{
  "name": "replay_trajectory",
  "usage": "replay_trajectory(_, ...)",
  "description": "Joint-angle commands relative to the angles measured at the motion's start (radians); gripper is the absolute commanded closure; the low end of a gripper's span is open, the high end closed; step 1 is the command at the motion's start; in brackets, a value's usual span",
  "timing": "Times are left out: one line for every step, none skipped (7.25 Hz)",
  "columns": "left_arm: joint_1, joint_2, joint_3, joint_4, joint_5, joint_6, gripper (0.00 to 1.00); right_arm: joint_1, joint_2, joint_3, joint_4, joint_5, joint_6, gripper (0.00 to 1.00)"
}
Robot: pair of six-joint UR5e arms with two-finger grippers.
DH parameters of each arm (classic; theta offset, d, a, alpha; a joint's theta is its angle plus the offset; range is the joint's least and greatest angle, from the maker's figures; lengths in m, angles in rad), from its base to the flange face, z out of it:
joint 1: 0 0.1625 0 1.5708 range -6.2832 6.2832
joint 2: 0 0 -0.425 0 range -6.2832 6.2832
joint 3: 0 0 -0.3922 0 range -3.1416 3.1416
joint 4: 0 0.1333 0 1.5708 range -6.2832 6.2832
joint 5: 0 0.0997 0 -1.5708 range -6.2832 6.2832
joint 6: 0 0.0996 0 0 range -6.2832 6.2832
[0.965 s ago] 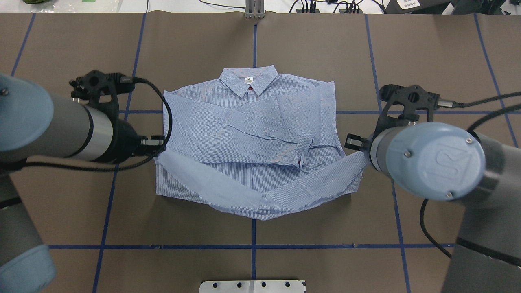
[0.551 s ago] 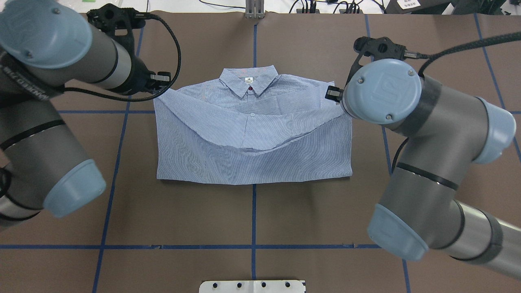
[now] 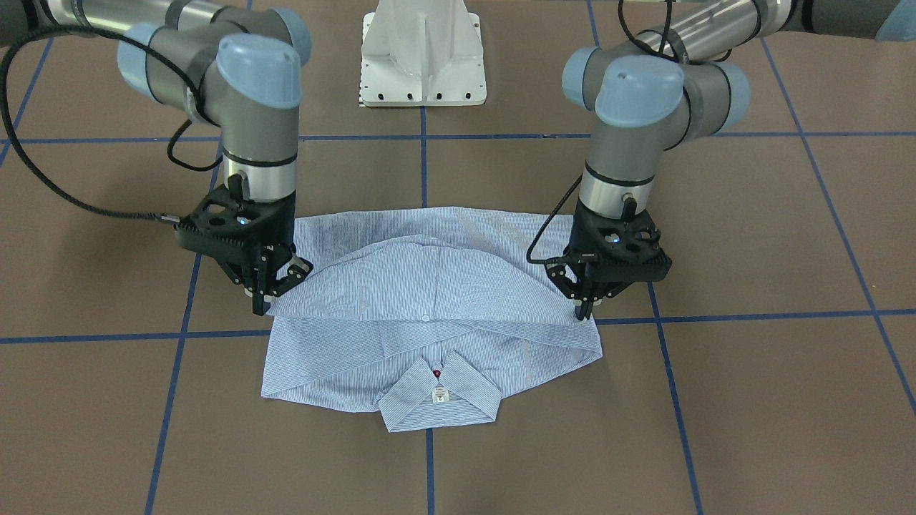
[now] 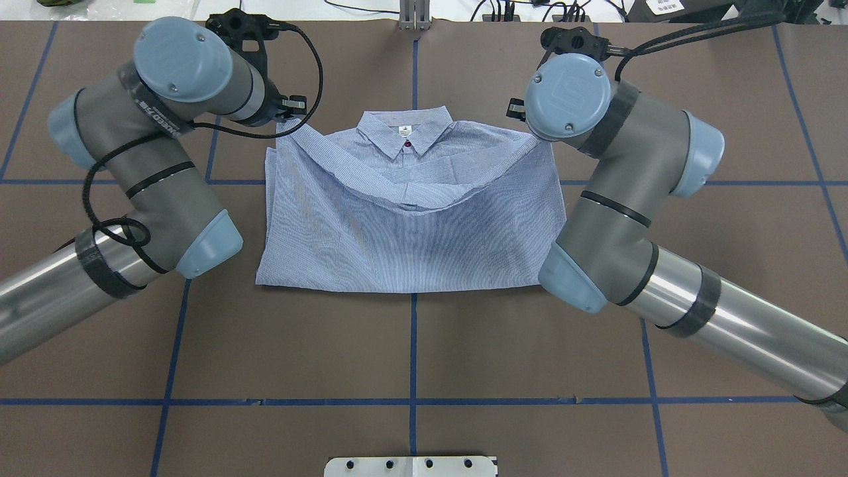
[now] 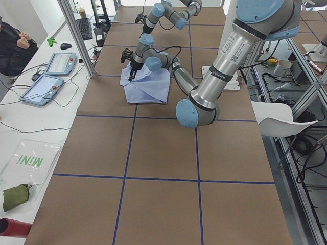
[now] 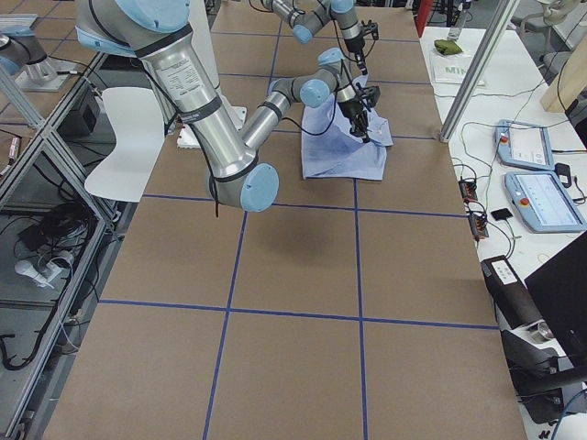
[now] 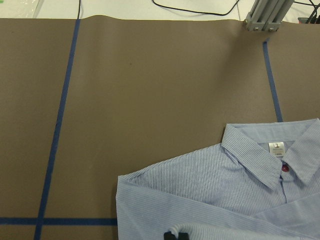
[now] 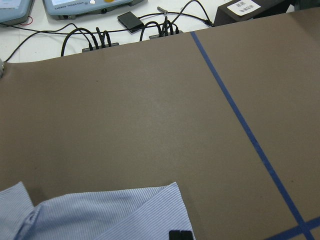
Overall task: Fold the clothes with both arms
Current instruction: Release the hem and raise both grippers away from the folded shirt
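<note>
The left gripper (image 3: 583, 309) and right gripper (image 3: 262, 304) are pinching the striped shirt's (image 3: 429, 286) hem corners, apparently finishing the upward fold, which next calls for lowering them short of the collar (image 3: 408, 400) just beyond.

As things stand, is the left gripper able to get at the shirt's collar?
Probably not yet. The collar lies uncovered and near, but the left gripper is shut on a folded-over corner of the shirt; it would have to release first.

The shirt (image 4: 411, 245) lies on the table (image 4: 411, 351); left gripper (image 3: 583, 309) at its far left corner; right gripper (image 3: 261, 304) opposite.
</note>
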Motion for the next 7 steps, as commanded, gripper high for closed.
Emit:
replay_trajectory(0.001, -0.01, 0.223, -0.215, 0.011, 0.056, 1.0, 0.019, 0.022, -0.229, 0.197, 0.019, -0.06, 1.0)
replay_trajectory(0.001, -0.006, 0.259, -0.283, 0.011, 0.056, 1.0, 0.023, 0.022, -0.257, 0.209, 0.025, -0.066, 1.0)
replay_trajectory(0.001, -0.006, 0.261, -0.305, 0.01, 0.056, 1.0, 0.027, 0.022, -0.257, 0.209, 0.036, -0.066, 1.0)
replay_trajectory(0.001, -0.007, 0.261, -0.307, 0.01, 0.056, 1.0, 0.032, 0.022, -0.257, 0.209, 0.039, -0.066, 1.0)
replay_trajectory(0.001, -0.009, 0.258, -0.307, 0.007, 0.056, 1.0, 0.033, 0.03, -0.256, 0.212, 0.039, -0.063, 1.0)
replay_trajectory(0.0, -0.01, 0.252, -0.304, -0.001, 0.102, 0.03, 0.044, 0.042, -0.256, 0.213, 0.065, -0.08, 0.01)
replay_trajectory(-0.015, -0.006, 0.221, -0.294, -0.041, 0.187, 0.0, 0.073, 0.076, -0.254, 0.21, 0.124, -0.133, 0.0)
